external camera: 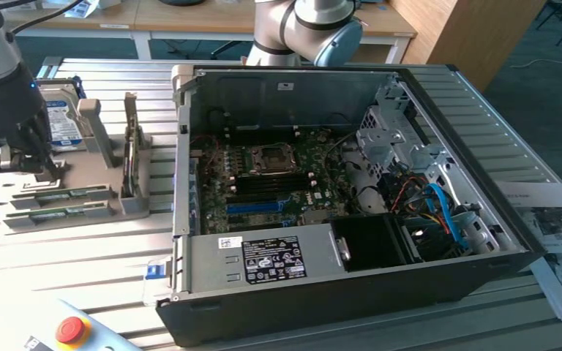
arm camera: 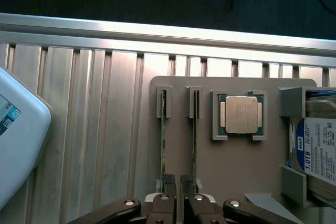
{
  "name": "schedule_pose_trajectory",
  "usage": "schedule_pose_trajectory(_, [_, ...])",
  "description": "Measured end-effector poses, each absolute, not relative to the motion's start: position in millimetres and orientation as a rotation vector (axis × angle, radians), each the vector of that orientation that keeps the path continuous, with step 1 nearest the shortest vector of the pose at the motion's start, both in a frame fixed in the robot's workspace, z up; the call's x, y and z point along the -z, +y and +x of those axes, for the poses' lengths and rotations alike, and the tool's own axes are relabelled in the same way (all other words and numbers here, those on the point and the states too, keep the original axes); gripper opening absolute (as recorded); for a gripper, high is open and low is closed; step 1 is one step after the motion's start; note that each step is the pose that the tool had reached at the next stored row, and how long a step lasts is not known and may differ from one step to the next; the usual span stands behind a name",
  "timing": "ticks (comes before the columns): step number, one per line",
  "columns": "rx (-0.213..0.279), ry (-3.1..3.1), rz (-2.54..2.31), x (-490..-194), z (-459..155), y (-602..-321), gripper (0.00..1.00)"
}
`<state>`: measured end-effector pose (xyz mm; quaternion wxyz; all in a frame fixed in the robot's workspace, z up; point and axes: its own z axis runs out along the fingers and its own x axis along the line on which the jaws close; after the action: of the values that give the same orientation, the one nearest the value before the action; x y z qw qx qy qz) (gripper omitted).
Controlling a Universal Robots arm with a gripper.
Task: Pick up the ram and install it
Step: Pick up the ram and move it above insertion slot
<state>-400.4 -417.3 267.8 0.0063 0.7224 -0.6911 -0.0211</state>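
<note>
My arm's pointing straight down over the grey holder point(arm camera: 236, 166) near the counter's point(arm camera: 105, 129) edge, on the exterior view's left. Claw point(arm camera: 177, 180) pads are barely parted, gripping nothing. The ram point(arm camera: 194, 135) stands on edge in its slot, just beside my tips, with a twin stick point(arm camera: 163, 135) in the next slot.

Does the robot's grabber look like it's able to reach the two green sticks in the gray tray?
Probably yes. The gripper hangs right over the gray tray, by one end of the green sticks. They stand on edge in open slots, with nothing lying over them.
</note>
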Motion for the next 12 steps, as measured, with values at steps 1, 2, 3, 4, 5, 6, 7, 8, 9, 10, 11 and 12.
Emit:
schedule_pose_trajectory(1, [0.066,-2.162,2.261,-267.8,-400.4,-417.3,0.19])
schedule_pose_trajectory(2, [0.066,-2.162,2.261,-267.8,-400.4,-417.3,0.19])
schedule_pose_trajectory(3, [0.066,-2.162,2.261,-267.8,-400.4,-417.3,0.25])
schedule_pose_trajectory(4, [0.066,-2.162,2.261,-267.8,-400.4,-417.3,0.25])
schedule_pose_trajectory(5, [0.066,-2.162,2.261,-267.8,-400.4,-417.3,0.25])
schedule_pose_trajectory(6, [0.066,-2.162,2.261,-267.8,-400.4,-417.3,0.25])
schedule_pose_trajectory(7, [0.066,-2.162,2.261,-267.8,-400.3,-417.3,0.25])
schedule_pose_trajectory(8, [0.066,-2.162,2.261,-267.7,-400.2,-417.3,0.25])
schedule_pose_trajectory(9, [0.066,-2.162,2.261,-267.7,-400.2,-417.3,0.25])
schedule_pose_trajectory(10, [0.066,-2.162,2.261,-267.5,-400.1,-417.3,0.25])
schedule_pose_trajectory(11, [0.066,-2.162,2.261,-266.6,-400.1,-417.3,0.25])
schedule_pose_trajectory(12, [0.066,-2.162,2.261,-265.4,-400.1,-417.3,0.25])
